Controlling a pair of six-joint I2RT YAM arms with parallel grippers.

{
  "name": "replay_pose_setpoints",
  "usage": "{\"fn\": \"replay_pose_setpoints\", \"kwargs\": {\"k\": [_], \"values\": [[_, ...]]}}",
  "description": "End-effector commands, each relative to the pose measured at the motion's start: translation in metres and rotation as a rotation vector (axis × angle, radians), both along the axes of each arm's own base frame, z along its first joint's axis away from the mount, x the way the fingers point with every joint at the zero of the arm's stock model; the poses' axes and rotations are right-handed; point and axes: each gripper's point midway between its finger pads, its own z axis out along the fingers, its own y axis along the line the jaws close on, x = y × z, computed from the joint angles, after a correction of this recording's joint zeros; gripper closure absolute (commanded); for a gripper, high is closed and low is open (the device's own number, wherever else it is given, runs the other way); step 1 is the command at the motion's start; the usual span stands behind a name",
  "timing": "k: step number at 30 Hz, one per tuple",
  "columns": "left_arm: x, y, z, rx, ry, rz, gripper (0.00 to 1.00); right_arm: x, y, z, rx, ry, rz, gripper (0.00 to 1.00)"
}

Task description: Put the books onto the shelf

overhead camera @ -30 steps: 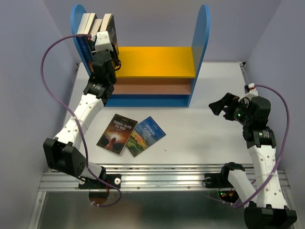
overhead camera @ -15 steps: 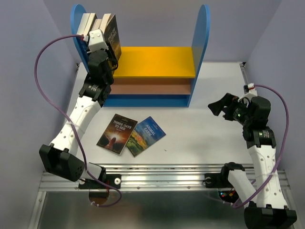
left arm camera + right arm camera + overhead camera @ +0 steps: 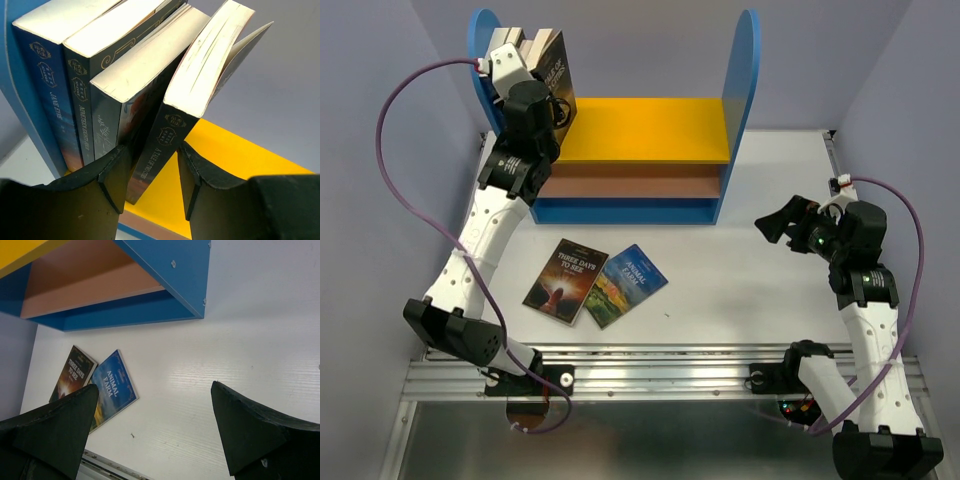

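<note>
— What sits closest to the arms' bases?

— Two books lying flat on the white worktop [image 3: 740, 290], covers up. Three Days to See [image 3: 566, 280] is on the left, and Animal Farm [image 3: 628, 284] is just beside it on the right, turned at an angle, with their edges meeting. Neither tool is near them.

— And the right tool?

— The right tool [image 3: 782, 222] hangs over the right side of the worktop. Its jaws are spread wide with nothing between them, and it faces the lower right corner of the shelf.

— Then the shelf itself?

— The shelf [image 3: 745, 70] stands at the far side of the worktop. Four books stand on its yellow board [image 3: 650, 130], crowded to the left end. Jane Eyre [image 3: 50, 95] is against the left blue panel [image 3: 483, 40], Nineteen Eighty-Four [image 3: 82, 100] is next, then a third book [image 3: 107, 130] whose spine I cannot read. The outermost, A Tale of Two Cities [image 3: 160, 150], tilts away from the others at the top, and its outer cover gapes.

— Where is the left tool?

— The left tool [image 3: 154, 150] is up at those books. Its jaws stand on either side of the lower spine of A Tale of Two Cities, partly apart. I cannot tell whether they are pressing the book or only flanking it.
</note>
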Motion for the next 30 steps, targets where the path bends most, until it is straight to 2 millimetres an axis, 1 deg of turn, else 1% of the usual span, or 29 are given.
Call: {"fn": "replay_pose_setpoints", "kwargs": {"k": [1,5,8,9,10,14,22,26,30], "values": [[-0.017,0.035,0.020,-0.028,0.005,0.174,0.46,0.000,0.002,0.024,-0.015,-0.075,0.020,0.00],[-0.017,0.035,0.021,-0.054,0.052,0.198,0.46,0.001,0.002,0.024,-0.014,-0.071,0.018,0.00],[-0.019,0.039,0.019,-0.070,0.077,0.239,0.43,0.001,0.002,0.022,-0.014,-0.068,0.018,0.00],[-0.017,0.039,0.014,-0.062,0.096,0.242,0.42,0.001,0.002,0.022,-0.014,-0.068,0.017,0.00],[-0.017,0.037,0.018,-0.067,0.093,0.231,0.42,0.001,0.002,0.022,-0.015,-0.068,0.016,0.00],[-0.016,0.032,0.022,-0.092,0.091,0.207,0.42,0.001,0.002,0.021,-0.015,-0.065,0.014,0.00],[-0.029,0.039,0.034,-0.088,0.076,0.213,0.41,0.001,0.002,0.019,-0.013,-0.063,0.015,0.00],[-0.032,0.045,0.031,-0.078,0.099,0.255,0.42,-0.001,0.008,0.022,-0.010,-0.070,0.058,0.00],[-0.029,0.048,0.021,-0.096,0.134,0.288,0.44,-0.002,0.008,0.023,-0.006,-0.068,0.060,0.00]]}}
